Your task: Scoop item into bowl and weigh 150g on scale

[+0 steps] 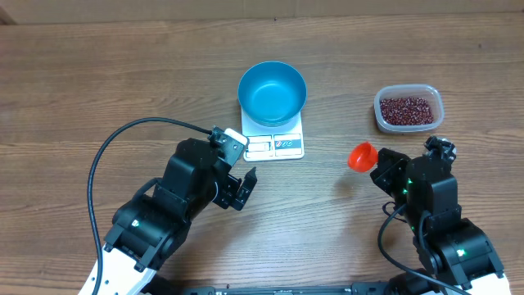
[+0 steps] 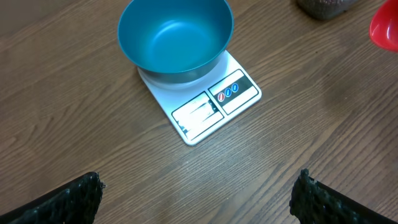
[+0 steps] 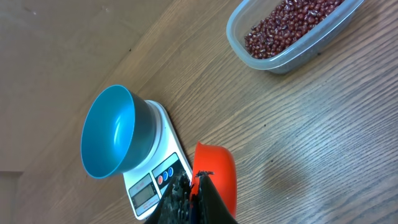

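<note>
The empty blue bowl stands on the white scale at the table's middle back. Dark red beans, the item, fill a clear plastic tub at the back right. My right gripper is shut on the handle of an orange-red scoop, held between scale and tub; no beans show in it. My left gripper is open and empty over bare wood, in front of the scale.
Bare wooden tabletop surrounds everything. A black cable loops over the table by the left arm. The scoop's rim also shows at the right edge of the left wrist view.
</note>
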Tool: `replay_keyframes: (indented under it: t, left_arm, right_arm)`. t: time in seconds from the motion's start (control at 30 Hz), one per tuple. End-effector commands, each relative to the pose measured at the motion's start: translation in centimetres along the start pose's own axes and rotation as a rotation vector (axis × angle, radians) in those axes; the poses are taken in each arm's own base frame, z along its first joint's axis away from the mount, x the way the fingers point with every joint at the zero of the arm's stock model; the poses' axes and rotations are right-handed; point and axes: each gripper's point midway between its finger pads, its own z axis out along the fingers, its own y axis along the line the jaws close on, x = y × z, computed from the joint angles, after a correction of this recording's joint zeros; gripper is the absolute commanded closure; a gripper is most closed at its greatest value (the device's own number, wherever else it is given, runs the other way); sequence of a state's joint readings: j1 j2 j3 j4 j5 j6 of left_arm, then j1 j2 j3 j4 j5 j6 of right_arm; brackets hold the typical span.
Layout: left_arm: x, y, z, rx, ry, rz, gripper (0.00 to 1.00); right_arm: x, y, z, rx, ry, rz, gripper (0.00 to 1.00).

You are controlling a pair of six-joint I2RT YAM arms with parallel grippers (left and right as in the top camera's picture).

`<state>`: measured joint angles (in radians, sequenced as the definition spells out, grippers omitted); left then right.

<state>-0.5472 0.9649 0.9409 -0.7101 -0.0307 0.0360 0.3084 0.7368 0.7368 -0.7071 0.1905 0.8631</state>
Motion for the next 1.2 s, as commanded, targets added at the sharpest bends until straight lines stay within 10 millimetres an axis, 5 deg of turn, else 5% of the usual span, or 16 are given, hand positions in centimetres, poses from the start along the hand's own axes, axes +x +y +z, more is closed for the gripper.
replay_keyframes:
  t: [0.0,0.8,1.17]
  left_arm:
    - [0.2,0.3,0.1,-0.014,0.003,0.016,0.0]
    - [0.2,0.3,0.1,-0.014,0.003,0.016,0.0]
    - [0.2,0.3,0.1,-0.013,0.003,0.016,0.0]
  right_arm:
    - [-0.9,0.9,-0.6,-0.023,-0.027,-0.004,0.96]
    - [-0.2,1.8,-0.8,-0.069,0.019,-0.004,0.96]
    - [-1.2,3.8,-3.3,-0.112,0.047,-0.051,0.96]
